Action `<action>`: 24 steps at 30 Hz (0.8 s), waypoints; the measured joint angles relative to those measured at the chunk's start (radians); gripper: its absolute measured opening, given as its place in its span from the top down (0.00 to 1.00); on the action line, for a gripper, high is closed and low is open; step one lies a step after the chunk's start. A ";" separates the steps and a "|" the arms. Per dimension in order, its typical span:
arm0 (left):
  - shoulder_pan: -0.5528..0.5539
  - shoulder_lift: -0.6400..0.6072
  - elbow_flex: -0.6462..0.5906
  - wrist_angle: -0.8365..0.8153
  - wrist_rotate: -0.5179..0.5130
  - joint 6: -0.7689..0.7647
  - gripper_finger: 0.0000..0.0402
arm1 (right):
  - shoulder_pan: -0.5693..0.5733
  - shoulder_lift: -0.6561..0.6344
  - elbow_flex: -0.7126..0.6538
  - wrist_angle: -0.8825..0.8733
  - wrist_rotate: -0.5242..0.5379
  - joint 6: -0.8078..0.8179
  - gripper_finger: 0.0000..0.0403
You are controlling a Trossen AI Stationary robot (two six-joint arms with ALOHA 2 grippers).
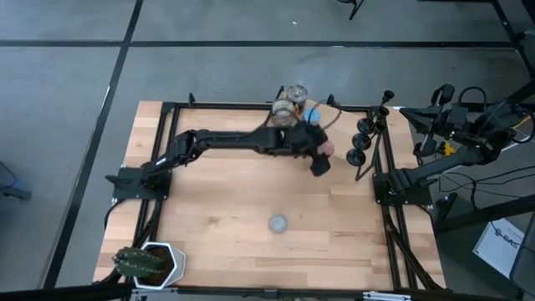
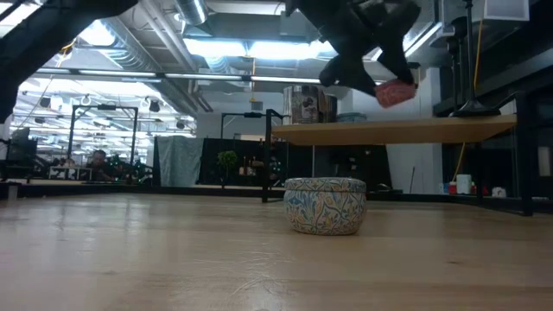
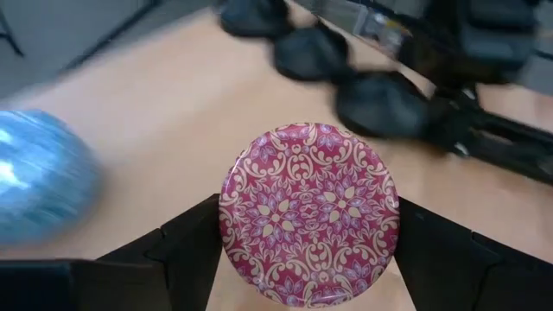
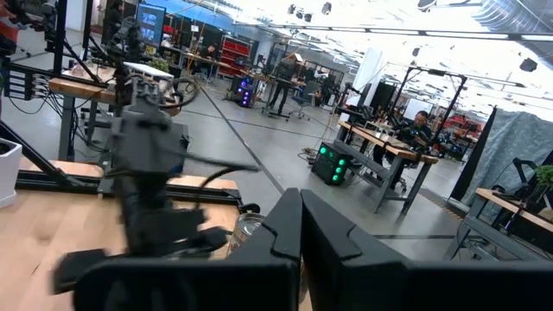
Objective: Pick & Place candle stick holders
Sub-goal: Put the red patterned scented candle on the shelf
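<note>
Wooden worktop (image 1: pixel 251 209): left pincer (image 3: pixel 307 238) grips pink patterned tin (image 3: pixel 309 213); candle stick holders (image 1: pixel 364 138) blurred behind; right pincer (image 4: pixel 301 226) closed, empty.

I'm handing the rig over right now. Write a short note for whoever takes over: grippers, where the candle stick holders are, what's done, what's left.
Left gripper: raised above the table's far side, closed on a pink patterned round tin, not a holder.
Right gripper: shut, empty, parked off the table's right edge.
Candle stick holders: three black ones grouped at the far right edge of the table, none gripped.
Also there: metal cans and a blue tin at the far edge, a grey patterned tin mid-table.
Done: no holder visibly handled.
Left: probably all three holders.
</note>
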 joint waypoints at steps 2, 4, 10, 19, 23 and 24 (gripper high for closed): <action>0.027 0.000 0.002 0.010 0.000 0.013 0.30 | 0.000 0.000 0.000 0.000 0.000 0.000 0.99; 0.050 0.000 0.001 0.004 0.000 0.012 0.30 | 0.000 0.000 0.000 0.000 0.000 0.000 0.99; 0.081 0.010 0.001 0.043 0.000 0.022 0.30 | 0.000 0.000 0.000 0.000 0.000 0.000 0.99; 0.084 0.017 0.001 0.086 0.000 0.024 0.22 | 0.000 0.000 0.000 0.000 0.000 0.000 0.99; 0.082 0.047 -0.004 0.113 0.000 0.024 0.24 | 0.000 0.000 0.000 0.000 0.000 0.000 0.99; 0.082 0.049 -0.005 0.103 -0.001 0.024 0.25 | 0.000 0.000 0.000 0.000 0.000 0.000 0.99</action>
